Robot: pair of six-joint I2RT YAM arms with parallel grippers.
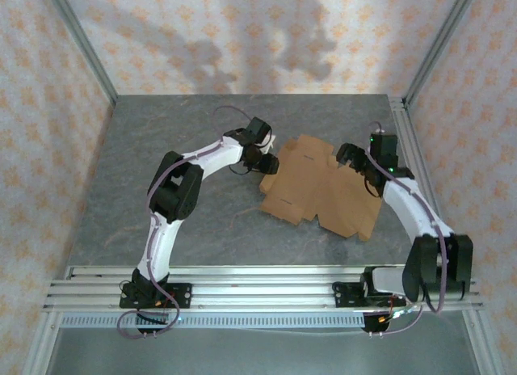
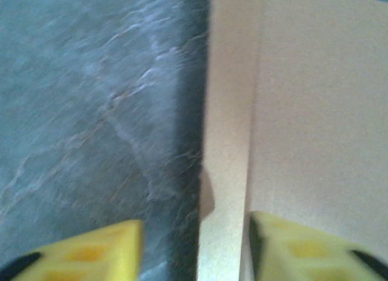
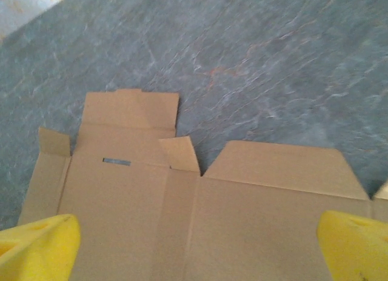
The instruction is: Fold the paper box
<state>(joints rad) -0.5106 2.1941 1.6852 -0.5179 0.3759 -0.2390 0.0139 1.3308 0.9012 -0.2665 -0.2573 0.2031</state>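
paper box unfolded, long axis diagonal

The grey, marble-veined table in front of me carries one thing: the paper box, plain brown cardboard lying opened out flat, right of centre in the overhead frame. In my right wrist view its notched flaps rest on the bare surface across the frame's middle.
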